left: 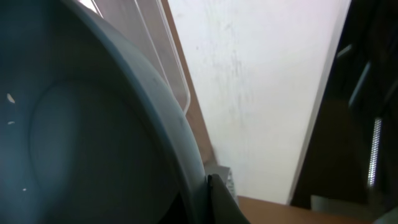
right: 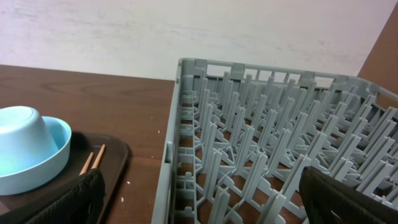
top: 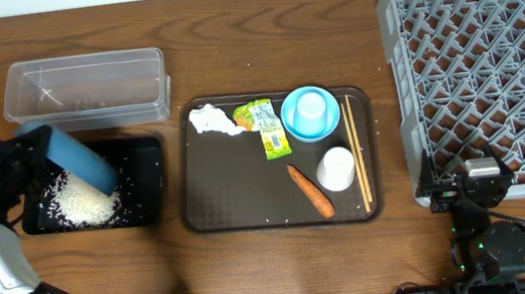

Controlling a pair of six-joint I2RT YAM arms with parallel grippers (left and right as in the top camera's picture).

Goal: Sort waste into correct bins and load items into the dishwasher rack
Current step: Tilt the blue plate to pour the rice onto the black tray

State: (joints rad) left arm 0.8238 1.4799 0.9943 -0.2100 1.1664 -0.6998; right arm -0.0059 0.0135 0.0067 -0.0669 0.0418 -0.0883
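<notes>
My left gripper [top: 15, 157] is shut on the rim of the dark-blue plate [top: 71, 156] and holds it tilted over the black tray [top: 151, 181]. A heap of rice [top: 84, 201] lies in that tray. In the left wrist view the plate [left: 81, 124] fills the left side, clamped by my gripper [left: 210, 193]. The tissue [top: 211, 121], wrapper [top: 267, 126], carrot [top: 311, 190], whitish cup [top: 335, 168], chopsticks [top: 356, 150] and a light-blue bowl [top: 293, 123] with a light-blue cup [top: 311, 111] in it lie on the brown tray [top: 227, 186]. My right gripper [top: 472, 176] is open and empty at the rack's [top: 493, 58] front-left corner.
The clear tub [top: 85, 88] stands behind the black tray and shows in the left wrist view [left: 155, 50]. In the right wrist view, open fingers [right: 199, 193] frame the rack [right: 261, 124]; the bowl [right: 56, 155] and chopsticks [right: 93, 158] are at left.
</notes>
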